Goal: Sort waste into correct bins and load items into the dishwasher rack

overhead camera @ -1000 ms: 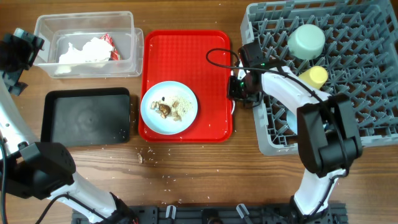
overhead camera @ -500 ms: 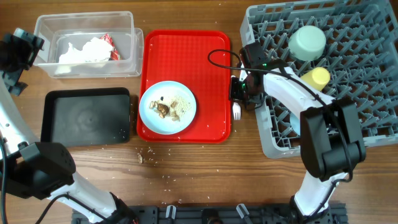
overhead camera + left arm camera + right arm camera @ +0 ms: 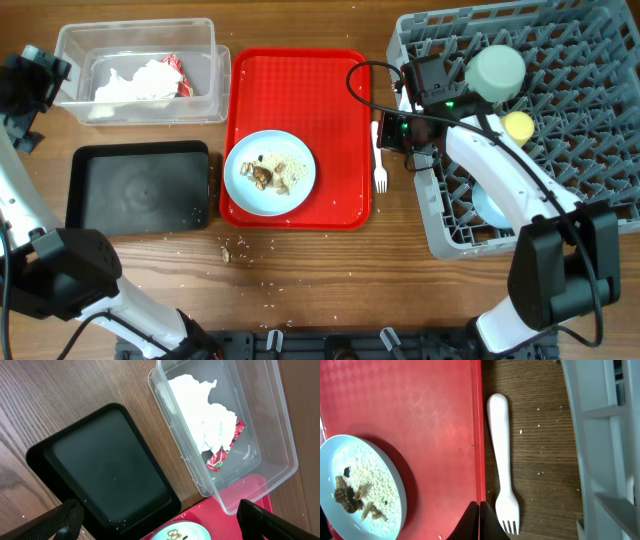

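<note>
Plainly, the clear tub point(image 3: 222, 78) holds the napkin point(image 3: 133, 82); left hand point(image 3: 159, 510) apart, right hand point(image 3: 479, 515) together.

Plate point(image 3: 345, 455) cut off, btm-L edge.

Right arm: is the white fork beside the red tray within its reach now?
Probably yes. The fork lies uncovered on the table, just by the right gripper. The jaws are shut and must open first, and the red tray rim crowds one side.
</note>
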Controlling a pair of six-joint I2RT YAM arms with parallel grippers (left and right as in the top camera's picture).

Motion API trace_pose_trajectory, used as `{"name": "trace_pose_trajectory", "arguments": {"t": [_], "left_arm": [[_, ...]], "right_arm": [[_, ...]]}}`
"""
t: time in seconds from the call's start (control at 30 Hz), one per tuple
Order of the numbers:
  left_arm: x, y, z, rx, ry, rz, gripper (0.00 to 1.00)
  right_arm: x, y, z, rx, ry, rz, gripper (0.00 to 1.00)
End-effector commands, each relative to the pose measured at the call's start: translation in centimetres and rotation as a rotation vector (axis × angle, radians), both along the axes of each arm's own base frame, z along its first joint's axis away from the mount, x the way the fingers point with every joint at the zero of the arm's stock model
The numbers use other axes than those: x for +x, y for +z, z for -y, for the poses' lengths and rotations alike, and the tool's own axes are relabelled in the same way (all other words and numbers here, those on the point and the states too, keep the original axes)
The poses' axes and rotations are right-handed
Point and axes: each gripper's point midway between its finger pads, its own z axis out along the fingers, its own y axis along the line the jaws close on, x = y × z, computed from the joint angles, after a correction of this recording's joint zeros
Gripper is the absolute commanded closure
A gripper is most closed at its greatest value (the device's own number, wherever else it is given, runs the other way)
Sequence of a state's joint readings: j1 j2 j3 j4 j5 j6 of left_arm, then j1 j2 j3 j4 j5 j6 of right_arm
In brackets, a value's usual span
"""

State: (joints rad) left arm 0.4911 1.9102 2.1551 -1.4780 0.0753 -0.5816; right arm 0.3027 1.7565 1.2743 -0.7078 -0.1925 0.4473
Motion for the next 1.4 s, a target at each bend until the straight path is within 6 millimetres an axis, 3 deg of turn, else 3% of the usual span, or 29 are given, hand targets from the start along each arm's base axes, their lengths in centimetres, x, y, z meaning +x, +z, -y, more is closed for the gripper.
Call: {"name": "trace_pose_trajectory", "arguments": {"t": [0.0,0.63,0.97,1.0,1.1,1.13,1.27,1.37], "left_arm": [[-0.1,0.2,-0.2,0.011,0.005,0.001,0.0],[-0.1,0.2,-0.2,0.011,0.005,0.001,0.0],[-0.1,0.2,-0.2,0.011,0.005,0.001,0.0],[-0.1,0.2,-0.2,0.011,0.005,0.001,0.0],[-0.1,0.2,-0.2,0.011,0.005,0.001,0.0],[-0.1,0.2,-0.2,0.011,0.005,0.001,0.0],[-0.1,0.2,-0.2,0.011,0.005,0.001,0.0],[-0.1,0.2,-0.2,0.011,0.005,0.001,0.0]], "right_arm": [[0.5,1.6,0.5,-0.021,-0.013,0.046,0.96],[0.5,1.6,0.7,-0.027,-0.016,0.049,0.96],[1.4,7.0,1.2,-0.031,-0.04,0.18,0.96],[1.3,7.0,1.3,-0.032,-0.04,0.176,0.85],[1.0,6.6,1.4,-0.039,-0.037,0.158,0.59],[1.0,6.5,1.4,-0.043,-0.027,0.158,0.57],[-0.2,3.7,1.3,-0.07,-0.001,0.091,0.59],[-0.6,0.6,0.1,-0.099,0.038,0.032,0.71]]}}
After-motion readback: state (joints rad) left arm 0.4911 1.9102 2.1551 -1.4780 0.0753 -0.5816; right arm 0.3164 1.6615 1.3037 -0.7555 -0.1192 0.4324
